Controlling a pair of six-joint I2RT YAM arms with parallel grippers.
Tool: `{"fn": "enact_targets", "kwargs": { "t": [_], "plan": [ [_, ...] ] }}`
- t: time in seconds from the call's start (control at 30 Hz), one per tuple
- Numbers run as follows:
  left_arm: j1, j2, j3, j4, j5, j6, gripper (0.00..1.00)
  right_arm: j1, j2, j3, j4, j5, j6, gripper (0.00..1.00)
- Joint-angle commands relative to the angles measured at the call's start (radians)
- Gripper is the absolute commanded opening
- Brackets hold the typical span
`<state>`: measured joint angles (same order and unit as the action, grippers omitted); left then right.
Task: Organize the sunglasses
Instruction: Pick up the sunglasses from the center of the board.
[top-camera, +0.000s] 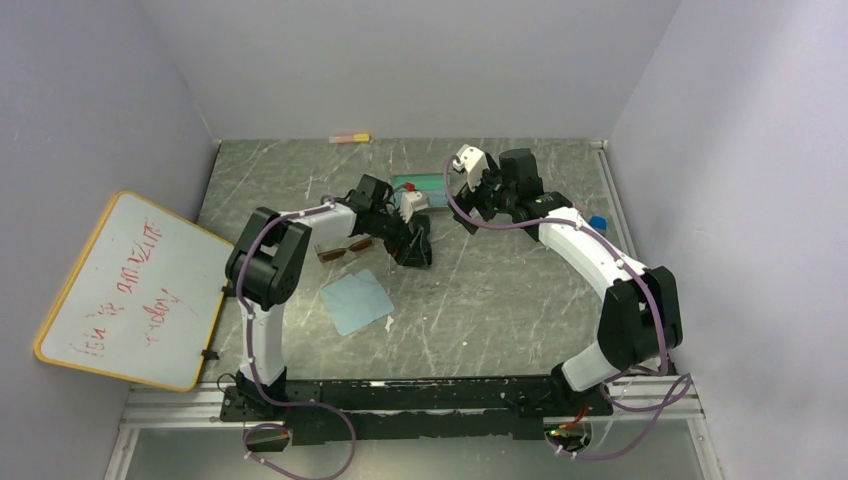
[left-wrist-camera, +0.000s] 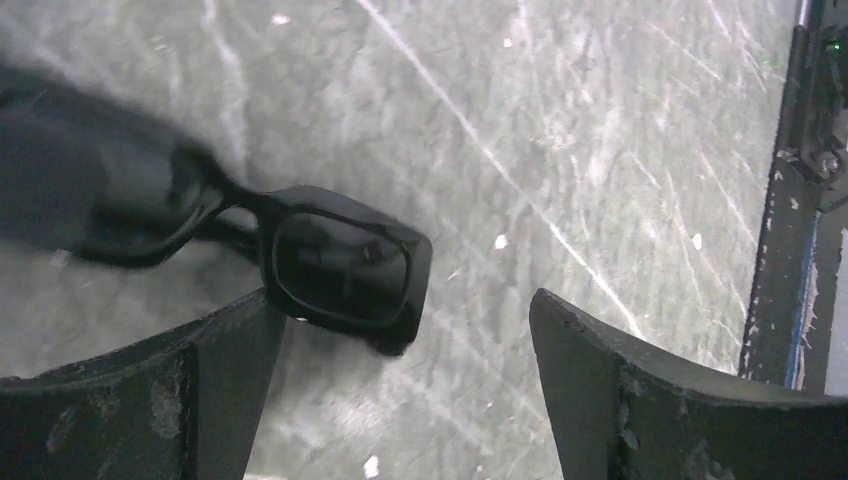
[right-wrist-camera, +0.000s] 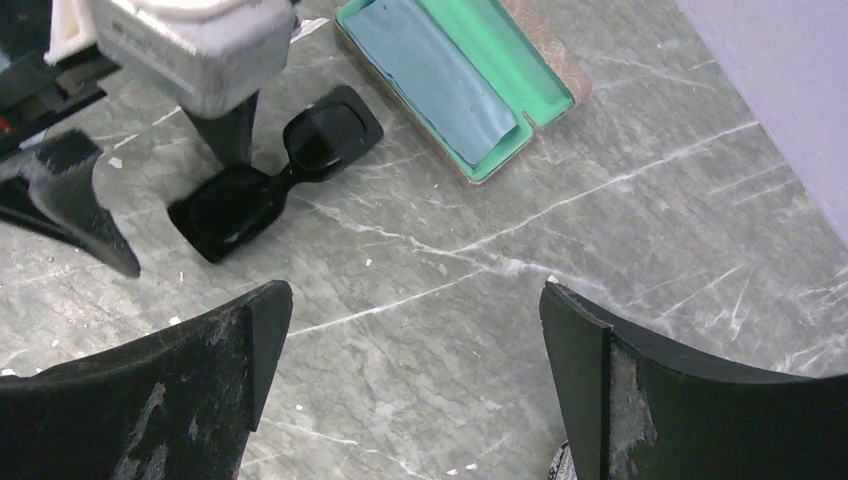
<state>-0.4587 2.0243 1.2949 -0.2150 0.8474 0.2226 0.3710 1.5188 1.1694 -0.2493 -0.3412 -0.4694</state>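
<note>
The black-framed sunglasses (left-wrist-camera: 340, 270) lie flat on the marble table, one lens beside my left gripper's (left-wrist-camera: 410, 320) left fingertip (left-wrist-camera: 235, 350), mostly outside the gap. That gripper is open and holds nothing. In the top view it hangs (top-camera: 405, 238) just over the black pair (top-camera: 418, 252). The thin brown-lensed sunglasses (top-camera: 345, 248) rest on the table under the left forearm. My right gripper (right-wrist-camera: 415, 300) is open above bare table, with the black pair (right-wrist-camera: 280, 170) ahead to its left. In the top view the right gripper (top-camera: 468, 200) hovers near the open case.
An open case with a green lining (right-wrist-camera: 540, 95) holds a light-blue cloth (right-wrist-camera: 440, 70); it sits at the back centre (top-camera: 420, 183). Another light-blue cloth (top-camera: 355, 300) lies nearer the front. A whiteboard (top-camera: 130, 290) leans at the left wall. A small blue item (top-camera: 597, 222) is at the right.
</note>
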Motion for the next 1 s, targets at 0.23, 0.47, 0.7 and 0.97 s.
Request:
{"fn": "enact_targets", "kwargs": {
  "t": [0.23,0.47,0.7,0.97],
  "plan": [
    [-0.099,-0.048,0.024,0.021,0.023,-0.008,0.96,0.000,-0.013,0.002,0.040,0.046,0.013,1.00],
    [-0.072,-0.150,-0.028,0.028,-0.007,0.023,0.96,-0.001,0.066,0.028,0.010,0.050,-0.037,1.00],
    [-0.053,-0.195,-0.093,0.039,-0.078,0.052,0.96,-0.001,0.123,0.080,-0.009,0.041,-0.048,1.00],
    [0.002,-0.249,-0.104,0.052,-0.049,0.037,0.96,0.004,0.137,0.017,-0.025,-0.082,-0.272,1.00]
  ]
}}
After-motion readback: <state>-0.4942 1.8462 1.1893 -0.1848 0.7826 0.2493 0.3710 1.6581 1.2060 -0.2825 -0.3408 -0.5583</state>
